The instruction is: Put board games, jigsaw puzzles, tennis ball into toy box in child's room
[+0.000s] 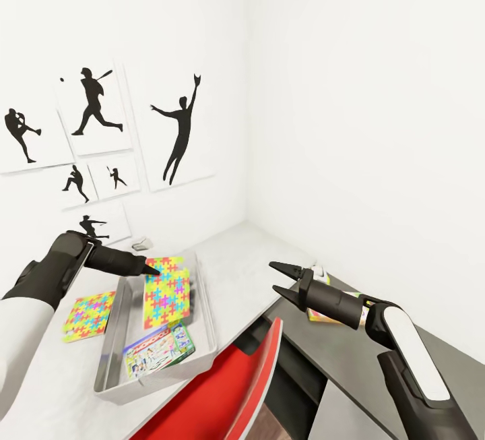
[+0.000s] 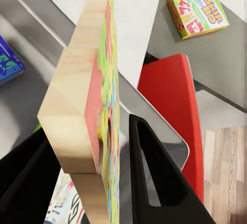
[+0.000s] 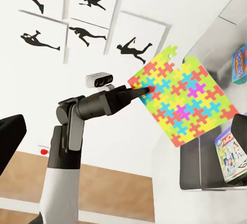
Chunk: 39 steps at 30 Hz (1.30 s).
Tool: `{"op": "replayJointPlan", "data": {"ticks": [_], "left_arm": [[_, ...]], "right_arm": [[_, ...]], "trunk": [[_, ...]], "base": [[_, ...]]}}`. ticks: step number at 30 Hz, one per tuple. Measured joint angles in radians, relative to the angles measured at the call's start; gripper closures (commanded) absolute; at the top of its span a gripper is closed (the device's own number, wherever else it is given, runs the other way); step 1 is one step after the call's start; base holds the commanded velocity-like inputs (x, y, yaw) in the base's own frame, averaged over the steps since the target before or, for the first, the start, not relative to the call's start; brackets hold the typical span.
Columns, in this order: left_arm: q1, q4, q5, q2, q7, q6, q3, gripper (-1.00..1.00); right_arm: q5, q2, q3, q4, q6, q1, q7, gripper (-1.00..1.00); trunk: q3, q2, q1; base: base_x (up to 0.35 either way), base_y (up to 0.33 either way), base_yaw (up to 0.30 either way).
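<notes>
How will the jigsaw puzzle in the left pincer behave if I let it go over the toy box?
The jigsaw puzzle, pinched at one corner by the left pincer, stays flat without sagging, so it is probably stiff. The left wrist view shows a thick wood-like edge, suggesting some weight. It would likely drop flat into the toy box, beside the board game.

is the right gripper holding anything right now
No, the right gripper hangs open and empty over the table, while the left gripper grips a jigsaw puzzle above the toy box.

Black grippers, white-shelled arms, apparently matte.
</notes>
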Motion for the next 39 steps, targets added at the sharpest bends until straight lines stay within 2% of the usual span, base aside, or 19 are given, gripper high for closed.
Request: {"op": "replayJointPlan", "data": {"ticks": [6, 13, 20, 26, 29, 33, 36, 39], "left_arm": [[-0.019, 0.022, 0.002, 0.007, -0.012, 0.007, 0.001, 1.00], [-0.053, 0.135, 0.001, 0.005, -0.044, 0.009, 0.001, 1.00], [-0.057, 0.165, -0.002, 0.001, -0.043, 0.012, -0.006, 1.00], [-0.057, 0.225, -0.007, -0.003, -0.035, 0.007, -0.012, 1.00], [-0.057, 0.242, -0.042, -0.004, -0.029, 0.004, -0.013, 1.00], [-0.057, 0.262, -0.116, -0.006, -0.024, 0.002, -0.011, 1.00], [-0.057, 0.267, -0.138, -0.007, -0.022, 0.002, -0.010, 1.00], [-0.057, 0.268, -0.144, -0.007, -0.018, 0.002, -0.010, 1.00]], "right_arm": [[0.000, 0.001, 0.000, 0.000, 0.000, 0.000, 0.000, -1.00], [0.000, 0.001, 0.000, 0.000, 0.000, 0.000, 0.000, -1.00], [0.000, 0.001, 0.000, 0.000, 0.000, 0.000, 0.000, -1.00], [0.000, 0.000, -0.001, 0.000, 0.000, 0.000, 0.000, -1.00], [0.000, 0.001, 0.000, 0.000, 0.000, 0.000, 0.000, -1.00], [0.000, 0.001, 0.000, 0.000, 0.000, 0.000, 0.000, -1.00], [0.000, 0.002, 0.000, 0.000, 0.000, 0.000, 0.000, -1.00], [0.000, 0.002, 0.000, 0.000, 0.000, 0.000, 0.000, -1.00]], "trunk": [[0.000, 0.000, 0.000], [0.000, 0.000, 0.000], [0.000, 0.000, 0.000], [0.000, 0.000, 0.000], [0.000, 0.000, 0.000], [0.000, 0.000, 0.000], [0.000, 0.000, 0.000], [0.000, 0.000, 0.000]], "base": [[0.000, 0.000, 0.000], [0.000, 0.000, 0.000], [0.000, 0.000, 0.000], [0.000, 0.000, 0.000], [0.000, 0.000, 0.000], [0.000, 0.000, 0.000], [0.000, 0.000, 0.000], [0.000, 0.000, 0.000]]}}
